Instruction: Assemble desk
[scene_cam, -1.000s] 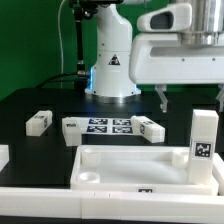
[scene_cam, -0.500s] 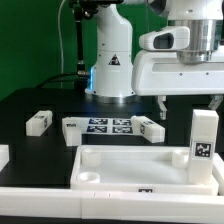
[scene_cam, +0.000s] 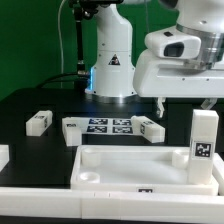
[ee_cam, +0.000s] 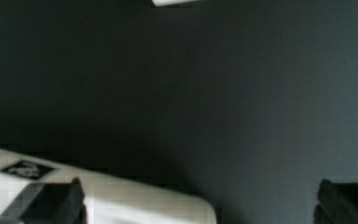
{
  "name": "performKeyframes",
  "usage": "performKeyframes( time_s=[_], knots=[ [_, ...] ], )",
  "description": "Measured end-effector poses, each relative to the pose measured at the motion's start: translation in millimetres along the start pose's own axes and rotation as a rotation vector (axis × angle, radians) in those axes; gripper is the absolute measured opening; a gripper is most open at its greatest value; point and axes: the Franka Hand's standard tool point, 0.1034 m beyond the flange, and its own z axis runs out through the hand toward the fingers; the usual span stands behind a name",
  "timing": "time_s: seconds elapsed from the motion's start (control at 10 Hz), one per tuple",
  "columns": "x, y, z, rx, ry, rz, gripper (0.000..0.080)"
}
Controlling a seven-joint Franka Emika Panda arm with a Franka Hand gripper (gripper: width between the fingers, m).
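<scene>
Your gripper [scene_cam: 190, 102] hangs released, jaws spread wide with nothing between them. The bare black table lies below it. An upright leg [scene_cam: 204, 130] stands in front of it, its black-and-white tag [scene_cam: 203, 150] facing out. The base label [scene_cam: 112, 62] shows a warning triangle, and any writing is too small to read.

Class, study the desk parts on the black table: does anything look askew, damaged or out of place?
Nothing looks damaged. Only the angled leg stands out: it lies slantwise beside the marker board. The upright leg stands on end in a corner of the tabletop panel.
</scene>
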Motion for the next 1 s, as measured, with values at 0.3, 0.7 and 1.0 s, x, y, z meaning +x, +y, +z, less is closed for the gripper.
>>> performKeyframes(
  time_s=[0.3, 0.7, 1.0],
  knots=[
    [-2.0, 2.3, 3.3, -0.005, -0.179, 0.007, 0.0649],
    [-18.6, 8.5, 18.1, -0.021, -0.443, -0.086, 0.0649],
    [-26.5, 8.8, 27.0, -0.018, -0.607, -0.085, 0.0649]
  ],
)
